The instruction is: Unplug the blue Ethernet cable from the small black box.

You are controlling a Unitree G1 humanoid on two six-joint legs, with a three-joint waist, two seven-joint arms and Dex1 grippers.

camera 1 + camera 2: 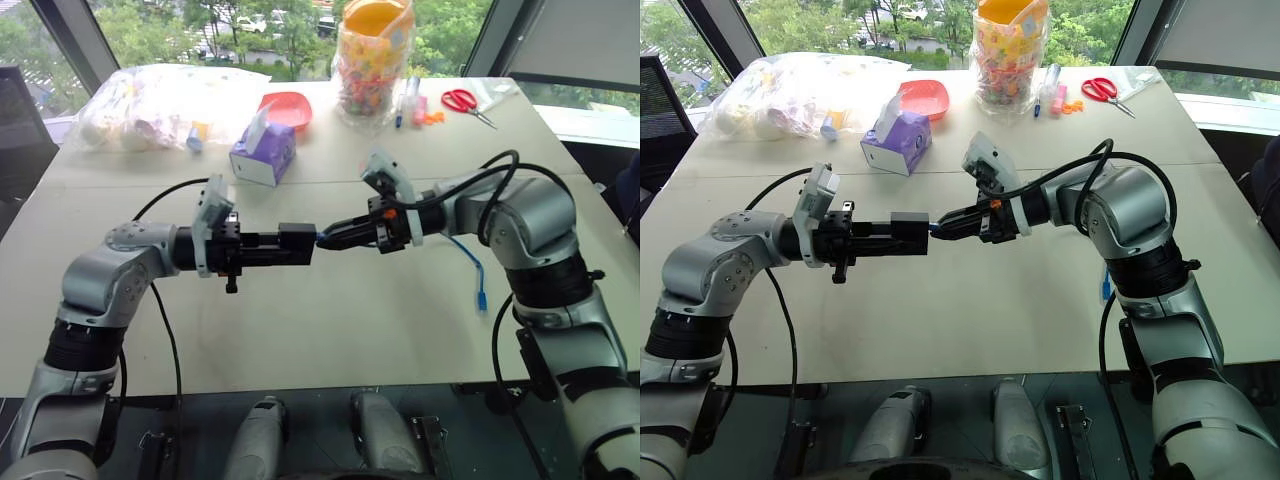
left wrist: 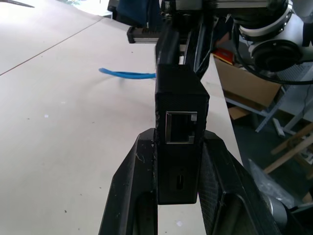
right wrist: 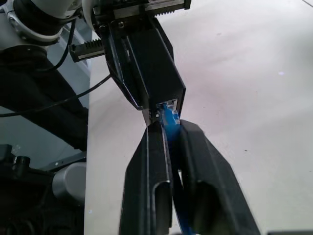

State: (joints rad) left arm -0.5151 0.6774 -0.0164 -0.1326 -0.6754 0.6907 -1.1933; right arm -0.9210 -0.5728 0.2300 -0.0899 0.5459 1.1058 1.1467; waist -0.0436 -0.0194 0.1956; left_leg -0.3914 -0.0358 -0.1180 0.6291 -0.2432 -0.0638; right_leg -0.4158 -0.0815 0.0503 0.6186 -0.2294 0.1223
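Holding the small black box (image 1: 297, 243) above the beige worktop (image 1: 330, 330), the left end effector (image 1: 285, 245) is clenched on the box from both sides, with an empty metal-lined port (image 2: 181, 127) facing its wrist camera. Opposite it, the right end effector (image 1: 335, 236) is pinched on the plug end of the blue Ethernet cable (image 1: 474, 268), right at the box's far face; the right wrist view shows the plug (image 3: 168, 116) seated in the box's port between the two black fingers (image 3: 149, 166). Behind the right wrist, the cable droops down to the worktop, its free end lying near the right forearm. Further back on the worktop stand a purple tissue box (image 1: 263, 153), a red bowl (image 1: 287, 108), a clear jar (image 1: 375, 60) and red-handled scissors (image 1: 464, 102).
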